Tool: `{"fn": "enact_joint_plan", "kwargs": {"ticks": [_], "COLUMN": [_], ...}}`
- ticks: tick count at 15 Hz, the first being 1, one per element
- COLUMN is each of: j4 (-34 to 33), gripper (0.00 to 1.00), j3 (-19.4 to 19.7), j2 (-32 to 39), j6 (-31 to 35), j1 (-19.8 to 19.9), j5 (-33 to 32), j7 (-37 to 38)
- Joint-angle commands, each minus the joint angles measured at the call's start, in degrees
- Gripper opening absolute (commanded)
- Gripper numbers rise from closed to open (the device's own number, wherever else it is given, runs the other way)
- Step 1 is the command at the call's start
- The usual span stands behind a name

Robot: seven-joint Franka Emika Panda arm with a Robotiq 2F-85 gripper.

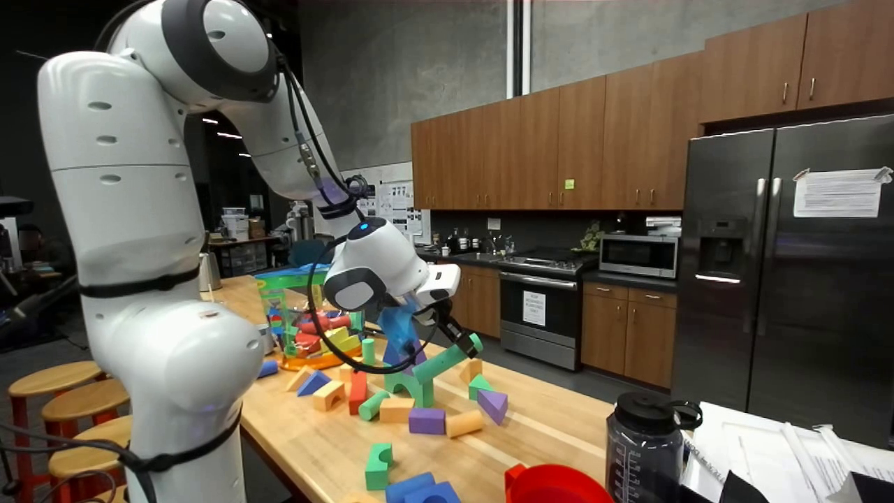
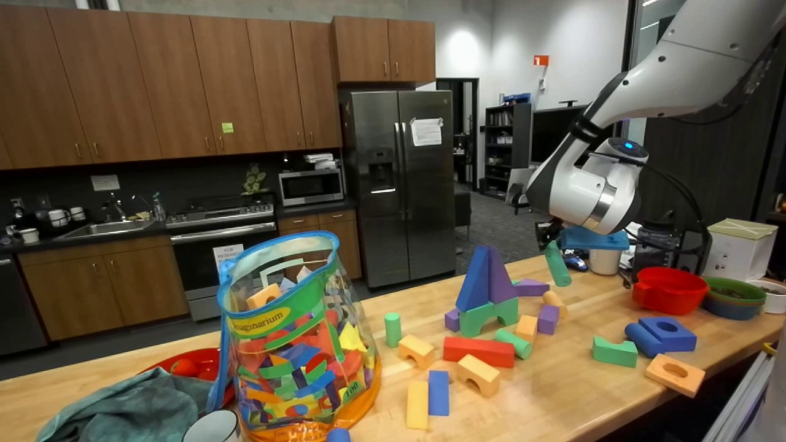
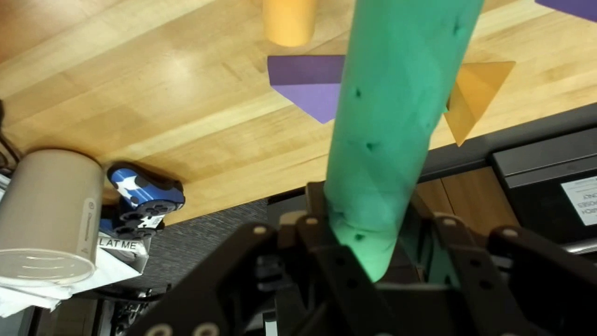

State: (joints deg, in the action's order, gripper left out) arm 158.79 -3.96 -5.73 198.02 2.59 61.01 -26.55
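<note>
My gripper is shut on one end of a long green cylinder, which hangs tilted above the table. The cylinder also shows in an exterior view and fills the middle of the wrist view. Near it stands a green arch bearing an upright blue triangle and a purple triangle. Below the cylinder lie a purple wedge, an orange cylinder and an orange triangular block. The cylinder partly hides the purple wedge in the wrist view.
Several loose blocks lie about the arch, including a red block. A clear bag of blocks stands at one end. A red bowl, a bottle, a beige mug and a game controller stand on the table.
</note>
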Motion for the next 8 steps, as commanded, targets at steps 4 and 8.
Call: {"fn": "enact_joint_plan", "kwargs": {"ticks": [4, 8], "j4": [0.9, 0.6], "gripper": [0.15, 0.15], "j3": [-4.7, -6.6], "j2": [-3.5, -2.8], "j6": [0.0, 0.0], "j1": [2.6, 2.3], "j5": [-0.3, 0.2], "j7": [0.8, 3.4]}}
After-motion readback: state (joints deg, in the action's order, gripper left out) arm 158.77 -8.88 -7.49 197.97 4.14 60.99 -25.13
